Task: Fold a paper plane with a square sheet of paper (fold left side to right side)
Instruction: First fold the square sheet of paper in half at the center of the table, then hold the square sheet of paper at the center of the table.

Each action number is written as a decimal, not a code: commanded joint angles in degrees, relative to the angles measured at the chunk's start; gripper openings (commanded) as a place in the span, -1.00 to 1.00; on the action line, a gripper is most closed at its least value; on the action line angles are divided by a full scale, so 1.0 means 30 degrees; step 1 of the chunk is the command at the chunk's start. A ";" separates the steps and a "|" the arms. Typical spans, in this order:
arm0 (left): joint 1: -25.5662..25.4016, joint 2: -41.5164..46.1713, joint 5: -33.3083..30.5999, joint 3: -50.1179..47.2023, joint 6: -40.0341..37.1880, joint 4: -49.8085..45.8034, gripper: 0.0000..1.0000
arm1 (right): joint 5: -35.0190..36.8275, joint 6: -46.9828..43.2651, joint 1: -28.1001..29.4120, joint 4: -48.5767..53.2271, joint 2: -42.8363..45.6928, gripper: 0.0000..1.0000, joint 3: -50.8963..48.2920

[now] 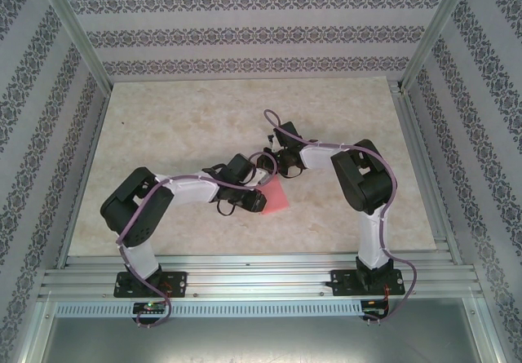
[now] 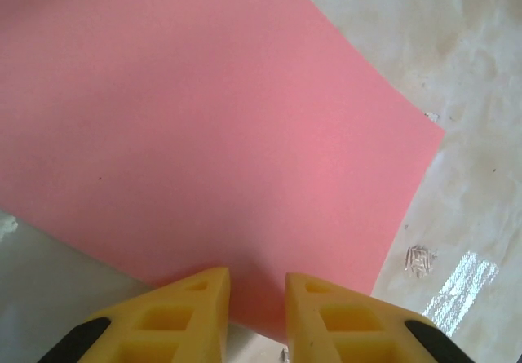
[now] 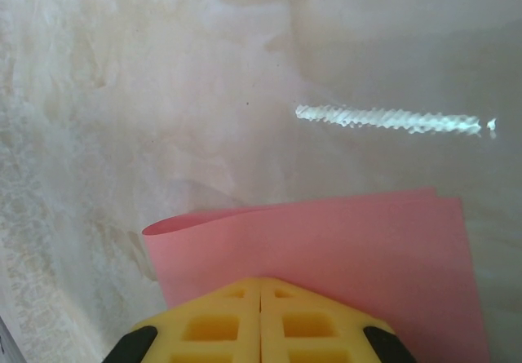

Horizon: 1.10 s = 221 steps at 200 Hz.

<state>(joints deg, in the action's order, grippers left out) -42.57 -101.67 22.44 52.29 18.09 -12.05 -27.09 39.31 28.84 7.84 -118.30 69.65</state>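
At the centre of the table (image 1: 163, 126), the two arms meet nose to nose, and the paper (image 1: 277, 193) peeks out as a small pink patch just below the point where they meet, a touch right of the frame's middle. Over to the left wrist view: the left gripper (image 2: 257, 285) sits at the bottom edge, its yellow fingers (image 2: 200, 302) parted by a narrow gap with nothing pinched between them, and pink shows straight through that gap. The sheet fills the upper left of that frame, one corner jutting out to the right, and its near edge runs on a slant from lower left down under the fingertips. Bare marble lies to the right and at the lower left. Now the right wrist view: the right gripper (image 3: 261, 285) has its jaws pressed tight together, tips right at the paper in the lower half of the frame. The sheet looks doubled over here. Its left side curls round in a soft, rounded bend that is not pressed flat, and two slightly offset edges show at the upper right. Whether those closed tips have a layer nipped between them, I can't tell. A bright streak of glare (image 3: 391, 120) crosses the marble above the paper.
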 commanded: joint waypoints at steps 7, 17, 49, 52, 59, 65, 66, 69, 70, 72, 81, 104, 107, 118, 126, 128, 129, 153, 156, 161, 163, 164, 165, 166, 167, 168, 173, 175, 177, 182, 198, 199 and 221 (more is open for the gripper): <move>-0.1610 0.0147 0.1809 -0.1529 0.0875 -0.2528 -0.48 | 0.2117 -0.0096 -0.0150 0.1149 -0.1465 -0.87 -0.0185; -0.1840 0.0337 0.1839 -0.1660 0.0985 -0.2357 -0.48 | 0.2117 -0.0095 -0.0158 0.1193 -0.1458 -0.87 -0.0158; -0.2364 0.0495 0.1786 -0.1784 0.1271 -0.2117 -0.48 | 0.2131 -0.0124 -0.0147 0.1233 -0.1428 -0.87 -0.0041; -0.2386 0.0480 0.1758 -0.1782 0.1311 -0.2128 -0.48 | 0.2118 -0.0125 -0.0154 0.1249 -0.1420 -0.87 -0.0042; -0.2433 0.0434 0.1767 -0.1786 0.1325 -0.2134 -0.48 | 0.2120 -0.0125 -0.0151 0.1253 -0.1383 -0.87 -0.0070; -0.2506 0.0460 0.1730 -0.1834 0.1361 -0.2136 -0.48 | 0.2117 -0.0125 -0.0151 0.1259 -0.1364 -0.87 -0.0071; -0.2508 0.0475 0.1740 -0.1854 0.1357 -0.2135 -0.48 | 0.2117 -0.0125 -0.0151 0.1257 -0.1356 -0.87 -0.0071; -0.2536 0.0492 0.1708 -0.1886 0.1395 -0.2120 -0.48 | 0.2116 -0.0125 -0.0151 0.1285 -0.1334 -0.87 -0.0071; -0.2538 0.0506 0.1714 -0.1895 0.1389 -0.2112 -0.48 | 0.2116 -0.0139 -0.0151 0.1299 -0.1341 -0.87 -0.0071; -0.2561 0.0546 0.1719 -0.1923 0.1385 -0.2107 -0.48 | 0.2116 -0.0150 -0.0143 0.1303 -0.1346 -0.87 -0.0071; -0.2569 0.0770 0.1747 -0.2070 0.1415 -0.2145 -0.48 | 0.2112 -0.0154 -0.0180 0.1312 -0.1319 -0.87 -0.0042; -0.2335 0.2374 0.1219 -0.2244 0.1356 -0.2832 -0.48 | 0.1930 -0.0139 -0.0180 0.1225 -0.1265 -0.87 -0.0042; -0.2174 0.2619 0.1090 -0.2181 0.1343 -0.3042 -0.49 | 0.1899 -0.0170 -0.0180 0.1211 -0.1260 -0.88 -0.0042; -0.1203 0.3650 0.1224 -0.1898 0.1305 -0.3582 -0.51 | 0.1846 -0.0176 -0.0180 0.1170 -0.1260 -0.87 -0.0013; -0.0227 0.4365 0.1585 -0.1717 0.1363 -0.3754 -0.51 | 0.1830 -0.0209 -0.0163 0.1204 -0.1231 -0.87 0.0016; 0.0082 0.4536 0.1716 -0.1681 0.1356 -0.3770 -0.51 | 0.1832 -0.0212 -0.0154 0.1198 -0.1231 -0.87 0.0016; 0.0207 0.4623 0.1762 -0.1660 0.1384 -0.3772 -0.51 | 0.1828 -0.0212 -0.0152 0.1198 -0.1231 -0.87 0.0017; 0.3326 0.5391 0.3725 -0.1028 0.1872 -0.2986 -0.52 | 0.1824 -0.0177 -0.0121 0.1226 -0.1172 -0.87 -0.0010; 0.3562 0.5296 0.3846 -0.0937 0.1935 -0.2871 -0.52 | 0.1838 -0.0182 -0.0140 0.1226 -0.1172 -0.87 -0.0012; 0.3873 0.5048 0.4102 -0.0711 0.2008 -0.2720 -0.52 | 0.1829 -0.0181 -0.0122 0.1212 -0.1172 -0.87 0.0013; 0.4000 0.4933 0.4220 -0.0609 0.2023 -0.2654 -0.52 | 0.1825 -0.0161 -0.0121 0.1215 -0.1172 -0.87 0.0023; 0.4026 0.4836 0.4289 -0.0568 0.2025 -0.2614 -0.52 | 0.1839 -0.0157 -0.0121 0.1221 -0.1172 -0.87 0.0020; 0.4068 0.4773 0.4352 -0.0518 0.2041 -0.2579 -0.52 | 0.1846 -0.0156 -0.0121 0.1223 -0.1172 -0.87 0.0018; 0.4075 0.4712 0.4413 -0.0449 0.2049 -0.2547 -0.52 | 0.1864 -0.0155 -0.0121 0.1225 -0.1172 -0.87 0.0018; 0.4122 0.4637 0.4473 -0.0400 0.2053 -0.2517 -0.52 | 0.1858 -0.0154 -0.0121 0.1225 -0.1172 -0.87 0.0017; 0.4146 0.4542 0.4518 -0.0361 0.2055 -0.2487 -0.52 | 0.1856 -0.0154 -0.0121 0.1226 -0.1172 -0.87 0.0017; 0.4221 0.4104 0.4653 -0.0113 0.2086 -0.2356 -0.53 | 0.1868 -0.0128 -0.0106 0.1204 -0.1146 -0.87 0.0019; 0.4219 0.3957 0.4710 0.0016 0.2101 -0.2314 -0.53 | 0.1878 -0.0126 -0.0103 0.1199 -0.1144 -0.87 -0.0005; 0.4226 0.3752 0.4760 0.0107 0.2127 -0.2231 -0.53 | 0.1881 -0.0125 -0.0102 0.1197 -0.1143 -0.87 -0.0011; 0.4226 0.3319 0.5009 0.0294 0.2221 -0.1896 -0.53 | 0.1882 -0.0095 -0.0093 0.1166 -0.1143 -0.87 0.0002; 0.4193 0.1986 0.5681 0.0541 0.2921 -0.0335 -0.55 | 0.1882 -0.0070 -0.0069 0.1186 -0.1146 -0.87 -0.0042; 0.4196 0.1912 0.5722 0.0549 0.2958 -0.0224 -0.55 | 0.1882 -0.0068 -0.0066 0.1191 -0.1144 -0.87 -0.0042; 0.3955 0.0615 0.5995 0.0674 0.3520 0.1182 -0.56 | 0.1854 -0.0037 -0.0034 0.1124 -0.1197 -0.87 -0.0097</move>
<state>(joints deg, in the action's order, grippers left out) -29.85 -96.20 36.77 53.34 25.58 -14.68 -27.07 39.31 28.84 8.14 -118.52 70.24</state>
